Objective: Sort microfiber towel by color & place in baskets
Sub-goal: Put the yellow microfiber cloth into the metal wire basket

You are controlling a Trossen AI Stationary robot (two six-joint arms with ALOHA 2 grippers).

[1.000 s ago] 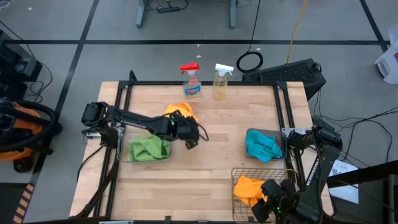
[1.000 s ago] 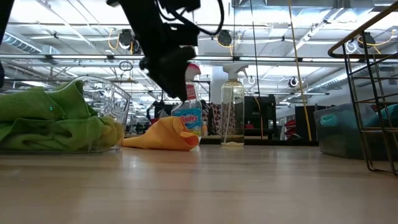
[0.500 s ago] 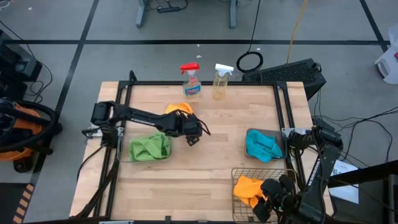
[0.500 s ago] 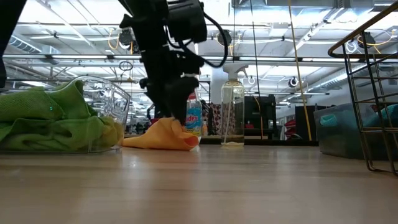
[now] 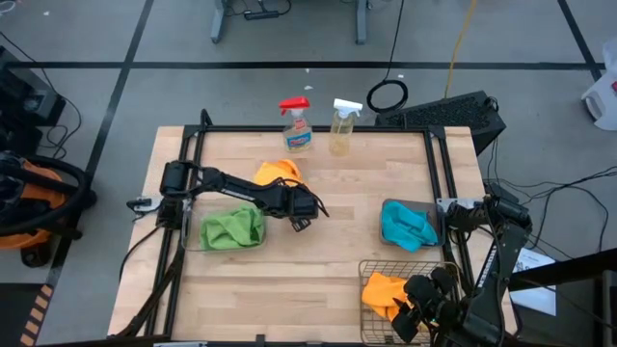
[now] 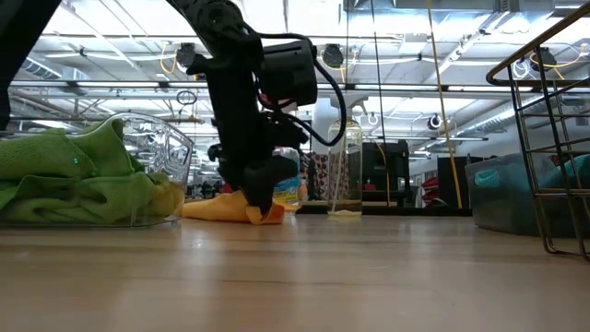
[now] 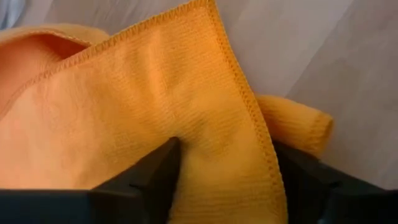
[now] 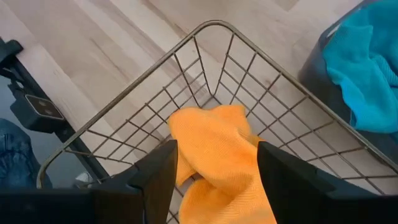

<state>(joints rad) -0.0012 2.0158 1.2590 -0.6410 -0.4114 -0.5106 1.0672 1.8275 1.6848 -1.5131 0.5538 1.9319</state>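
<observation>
An orange-yellow towel (image 5: pixel 275 173) lies flat on the table near the far edge. My left gripper (image 6: pixel 256 205) is down on the towel's near-right part and open, as the left wrist view (image 7: pixel 227 180) shows. Green towels (image 5: pixel 231 228) fill the clear tub (image 6: pixel 171 148). Turquoise towels (image 5: pixel 405 224) sit in the dark grey bin (image 8: pixel 311 68). A second orange towel (image 8: pixel 214 155) lies in the wire-mesh basket (image 5: pixel 378 265). My right gripper (image 8: pixel 217 171) hovers open above that basket, touching nothing. My left gripper comes at the orange towel from above, pointing down, with its fingers apart. One finger (image 7: pixel 155 177) rests on the cloth just inside the stitched hem (image 7: pixel 249 112); the other finger (image 7: pixel 308 180) stands past the hem by a folded bit (image 7: pixel 298 121). The towel lies on the table.
Two spray bottles (image 5: pixel 297 127) (image 5: pixel 342 125) stand at the far edge, just behind the orange towel. A black frame rail (image 5: pixel 318 129) rims the table. Bare wood (image 5: pixel 318 251) lies between the tub and the wire basket.
My left gripper has moved down onto the orange towel. The towel's raised right tip now sits lower under the fingers.
</observation>
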